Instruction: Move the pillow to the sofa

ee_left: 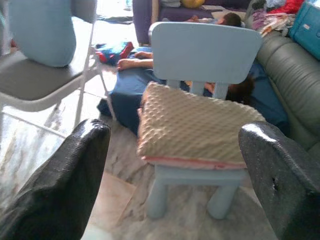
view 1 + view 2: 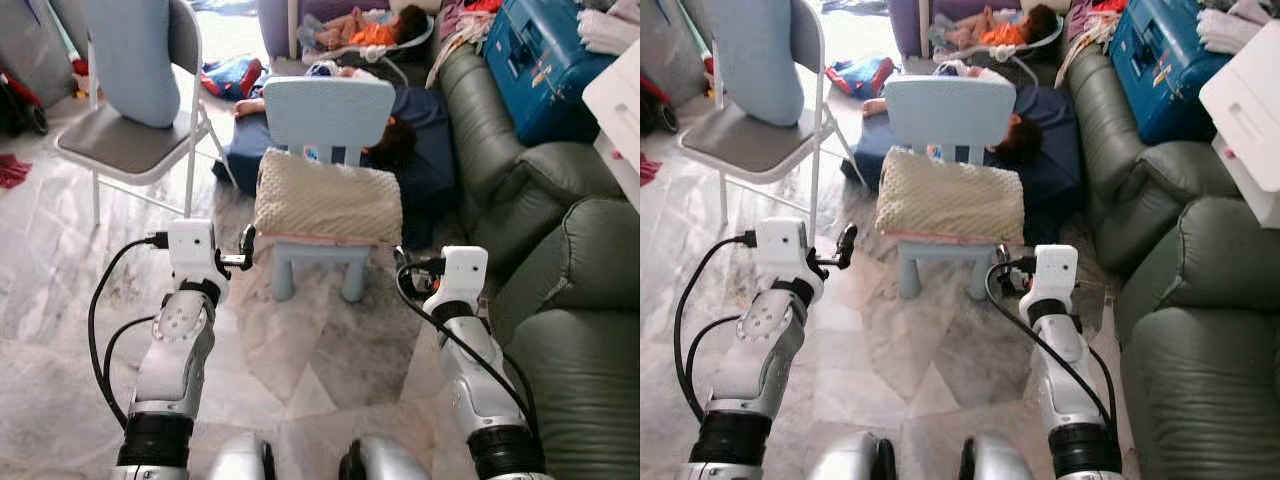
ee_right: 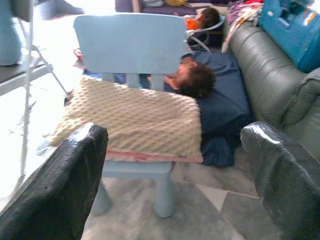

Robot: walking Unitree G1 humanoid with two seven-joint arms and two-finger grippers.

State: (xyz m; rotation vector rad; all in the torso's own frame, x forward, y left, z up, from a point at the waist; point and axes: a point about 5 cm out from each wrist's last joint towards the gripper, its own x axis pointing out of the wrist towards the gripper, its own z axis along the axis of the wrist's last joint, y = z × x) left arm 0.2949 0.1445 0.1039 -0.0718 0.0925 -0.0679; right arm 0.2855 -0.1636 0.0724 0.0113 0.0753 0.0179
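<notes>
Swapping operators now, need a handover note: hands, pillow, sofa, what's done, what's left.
Left hand: open, holding nothing, raised off the pillow's left end, short of contact.
Right hand: open, holding nothing, low by the pillow's right end.
Pillow: beige, textured, lying flat on the seat of the small light-blue chair straight ahead, not gripped.
Sofa: dark green, on the robot's right; a blue case sits on its far end.
People are lying on the floor behind the chair, so move carefully.
Done: both hands lined up on the pillow.
Left: close in, grip, lift, turn right, set it on the sofa.
</notes>
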